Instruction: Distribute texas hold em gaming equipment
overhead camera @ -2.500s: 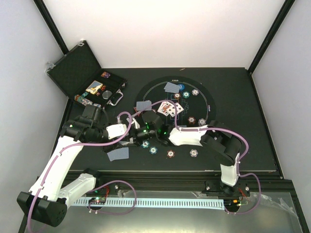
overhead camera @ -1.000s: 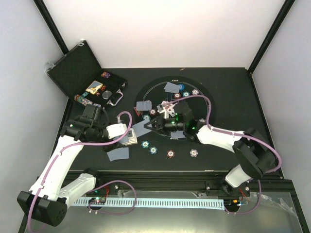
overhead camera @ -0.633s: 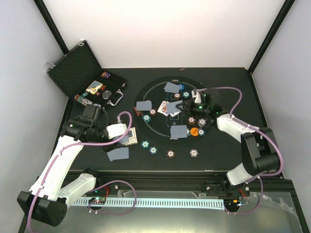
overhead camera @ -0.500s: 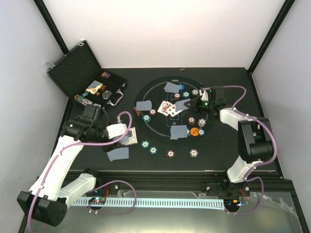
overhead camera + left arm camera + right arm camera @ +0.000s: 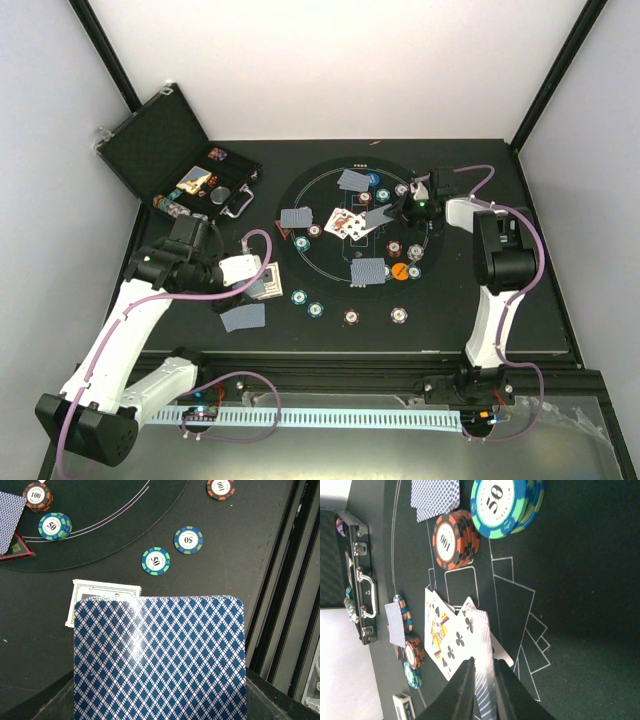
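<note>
While the left hand [image 5: 262, 287] is pressed tight on a deck of cards [image 5: 160, 660] above the counter [image 5: 500, 300], at 8 o'clock off the round mat [image 5: 330, 270], the right hand [image 5: 484, 666] pinches a single blue-backed card [image 5: 482, 645]. That card lies at 3 o'clock of the face-up cards [image 5: 345, 222] near the mat's middle. Two teal chips [image 5: 155, 561] lie at 3 o'clock of the deck.

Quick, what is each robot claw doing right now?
Left gripper: shut on the deck of blue diamond-backed playing cards.
Right gripper: shut on one blue-backed playing card.
</note>
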Action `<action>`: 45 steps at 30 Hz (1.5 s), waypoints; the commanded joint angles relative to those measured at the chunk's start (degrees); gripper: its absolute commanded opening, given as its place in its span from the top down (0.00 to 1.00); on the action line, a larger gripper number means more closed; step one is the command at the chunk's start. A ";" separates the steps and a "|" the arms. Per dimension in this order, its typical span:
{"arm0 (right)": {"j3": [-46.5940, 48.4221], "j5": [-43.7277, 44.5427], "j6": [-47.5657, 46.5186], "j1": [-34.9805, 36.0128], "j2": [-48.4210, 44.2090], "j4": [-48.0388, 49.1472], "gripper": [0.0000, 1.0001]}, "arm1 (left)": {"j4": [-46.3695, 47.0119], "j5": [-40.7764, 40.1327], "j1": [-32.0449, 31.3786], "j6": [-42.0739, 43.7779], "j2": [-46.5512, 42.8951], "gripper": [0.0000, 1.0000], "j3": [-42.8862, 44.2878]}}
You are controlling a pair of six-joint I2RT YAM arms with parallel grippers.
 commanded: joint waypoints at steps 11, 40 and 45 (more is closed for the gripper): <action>4.57 14.38 -8.63 -0.31 -2.23 -15.94 0.58 | -0.47 0.40 0.02 0.72 -0.32 0.98 1.93; -17.26 4.49 25.96 47.06 -25.52 29.84 0.14 | -0.31 3.39 0.02 -0.25 0.21 0.98 3.22; -16.22 3.14 28.07 49.79 -21.40 34.30 0.14 | -0.44 3.00 0.02 -0.08 0.12 0.98 3.30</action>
